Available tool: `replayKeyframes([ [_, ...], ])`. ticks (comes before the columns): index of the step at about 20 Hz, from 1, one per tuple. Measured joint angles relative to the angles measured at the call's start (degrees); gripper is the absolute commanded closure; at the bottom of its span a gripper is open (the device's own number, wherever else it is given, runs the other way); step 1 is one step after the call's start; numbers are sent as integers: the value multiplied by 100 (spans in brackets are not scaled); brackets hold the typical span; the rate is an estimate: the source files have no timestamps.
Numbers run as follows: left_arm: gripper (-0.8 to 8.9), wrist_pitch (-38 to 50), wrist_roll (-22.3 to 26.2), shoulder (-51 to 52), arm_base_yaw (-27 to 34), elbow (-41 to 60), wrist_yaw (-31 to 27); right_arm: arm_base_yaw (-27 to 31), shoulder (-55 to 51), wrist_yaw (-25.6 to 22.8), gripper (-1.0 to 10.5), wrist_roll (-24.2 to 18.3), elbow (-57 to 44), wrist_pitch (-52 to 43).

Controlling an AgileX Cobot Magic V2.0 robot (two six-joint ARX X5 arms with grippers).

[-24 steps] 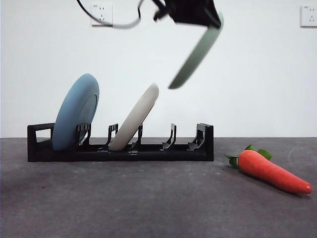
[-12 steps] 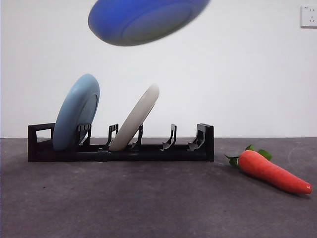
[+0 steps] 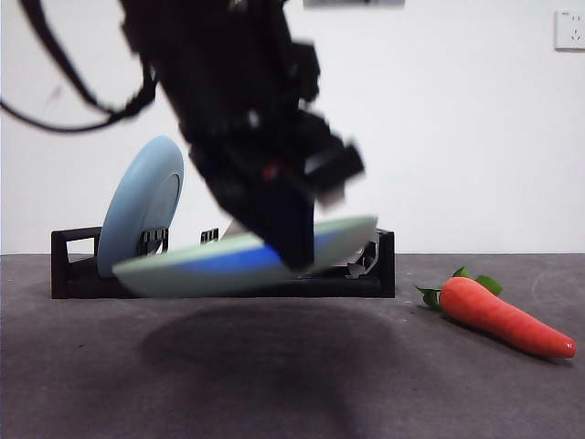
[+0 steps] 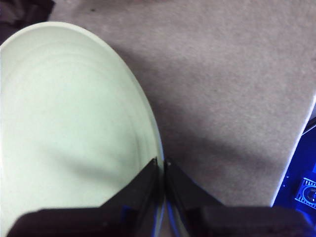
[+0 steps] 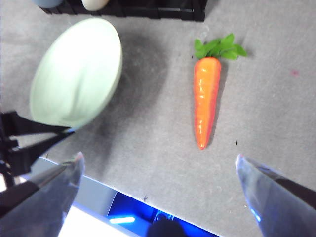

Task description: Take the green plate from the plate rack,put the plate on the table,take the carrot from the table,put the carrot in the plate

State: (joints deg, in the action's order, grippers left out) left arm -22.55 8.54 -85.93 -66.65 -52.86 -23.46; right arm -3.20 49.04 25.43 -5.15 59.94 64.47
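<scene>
My left gripper (image 3: 294, 249) is shut on the rim of the green plate (image 3: 239, 263) and holds it nearly flat, tilted a little, just above the table (image 3: 274, 384) in front of the plate rack (image 3: 382, 265). In the left wrist view the jaws (image 4: 161, 167) pinch the plate's edge (image 4: 69, 128). The carrot (image 3: 498, 315) lies on the table to the right of the rack, leaves toward it. My right gripper (image 5: 158, 163) is open and empty, high above the table, with the carrot (image 5: 206, 101) and the green plate (image 5: 76, 71) below it.
A blue plate (image 3: 142, 206) leans in the rack's left slot. A cream-white plate (image 5: 94, 4) stands beside it, hidden by the arm in the front view. A table edge with blue light (image 5: 123, 217) lies near the right gripper.
The left arm has come down from high above the rack with the green plate. The plate has turned from steeply tilted to nearly flat, low in front of the rack.
</scene>
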Motion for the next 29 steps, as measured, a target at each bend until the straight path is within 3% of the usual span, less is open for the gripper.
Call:
replayKeyframes([
  [10, 812, 743, 155, -883, 149, 223, 374, -422, 1025, -190, 320, 42, 4, -463],
  [11, 788, 743, 160, -885, 208, 223, 533, -474, 1132, -313, 320, 42, 4, -542],
  [14, 535, 734, 125, -892, 328, 223, 953, -691, 1515, -601, 320, 44, 4, -807],
  [18, 499, 719, 83, -892, 328, 219, 1014, -1005, 2048, -1025, 320, 44, 4, -1266],
  [23, 499, -85, -205, -638, 328, -284, 1016, -1106, 2723, -1351, 320, 44, 4, -1967],
  [29, 499, -1692, -931, 680, 323, -1537, 1016, -1110, 3838, -1368, 321, 46, 7, -2684],
])
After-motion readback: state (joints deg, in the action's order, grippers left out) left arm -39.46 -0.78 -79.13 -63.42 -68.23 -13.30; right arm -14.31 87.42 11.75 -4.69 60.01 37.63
